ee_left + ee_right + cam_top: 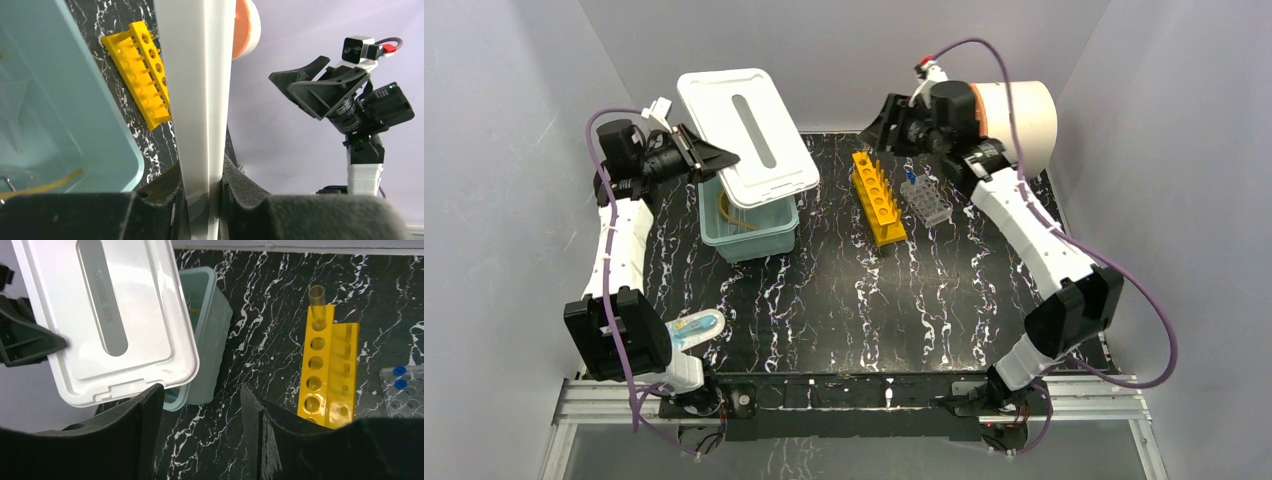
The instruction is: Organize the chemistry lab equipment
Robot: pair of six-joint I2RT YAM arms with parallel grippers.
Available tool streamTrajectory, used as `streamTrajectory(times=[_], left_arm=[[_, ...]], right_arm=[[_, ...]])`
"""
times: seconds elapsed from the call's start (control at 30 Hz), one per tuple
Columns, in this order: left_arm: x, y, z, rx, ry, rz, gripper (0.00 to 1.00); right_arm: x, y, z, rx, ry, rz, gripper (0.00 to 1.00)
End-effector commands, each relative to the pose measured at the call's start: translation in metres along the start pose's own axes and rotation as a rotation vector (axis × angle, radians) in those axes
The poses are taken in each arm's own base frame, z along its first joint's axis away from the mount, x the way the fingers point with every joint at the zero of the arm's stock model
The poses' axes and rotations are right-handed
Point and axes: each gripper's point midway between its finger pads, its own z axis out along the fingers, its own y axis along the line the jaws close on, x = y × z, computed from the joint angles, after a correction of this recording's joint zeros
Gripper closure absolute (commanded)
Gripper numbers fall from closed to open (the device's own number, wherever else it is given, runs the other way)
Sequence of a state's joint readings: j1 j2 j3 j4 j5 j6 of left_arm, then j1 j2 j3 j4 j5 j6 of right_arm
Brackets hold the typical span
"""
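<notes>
Top external view: left fingers [719, 157] clamp a white lid [746, 135] by its edge above a teal bin [754, 235]; right fingers [886, 122] gape empty, raised near the yellow rack [879, 197].

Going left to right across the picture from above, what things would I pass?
The white lid → yellow rack → clear tube rack → big white cylinder. The teal box lies partly under the lid, so it is left out.

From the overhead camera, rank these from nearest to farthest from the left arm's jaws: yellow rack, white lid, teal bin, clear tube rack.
1. White lid, clamped in those jaws, far left.
2. Teal bin, just under the lid.
3. Yellow rack, mid-table, to the right.
4. Clear tube rack, right of the yellow one, farthest.
</notes>
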State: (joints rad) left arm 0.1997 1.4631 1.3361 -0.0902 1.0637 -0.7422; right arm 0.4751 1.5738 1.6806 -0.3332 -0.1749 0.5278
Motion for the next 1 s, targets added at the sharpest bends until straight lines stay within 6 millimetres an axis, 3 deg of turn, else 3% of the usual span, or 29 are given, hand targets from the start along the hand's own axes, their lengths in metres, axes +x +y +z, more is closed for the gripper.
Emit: streamTrajectory(times=[0.0,0.2,0.33,0.6,0.7,0.97], left_arm=[[0.017,-0.026,-0.023,0.062,0.033,0.017,1.00],[0.029,0.005,-0.030,-0.041,0.026,-0.048,1.00],[0.037,0.026,-0.034,-0.147,0.006,-0.093,1.00],[0.042,0.054,-0.045,-0.249,-0.017,-0.163,1.00],[0.043,0.071,-0.046,-0.292,-0.028,-0.211,0.88],[0.039,0.096,-0.051,-0.371,-0.031,-0.233,0.79]], right_arm=[[0.007,0.027,0.019,-0.010,-0.007,-0.147,0.35],[0.042,0.048,0.050,-0.068,0.075,-0.208,0.35],[0.070,0.047,0.070,-0.066,0.138,-0.226,0.38],[0.104,0.044,0.107,-0.090,0.232,-0.252,0.40],[0.119,0.041,0.118,-0.096,0.270,-0.229,0.40],[0.147,0.034,0.139,-0.130,0.313,-0.221,0.37]])
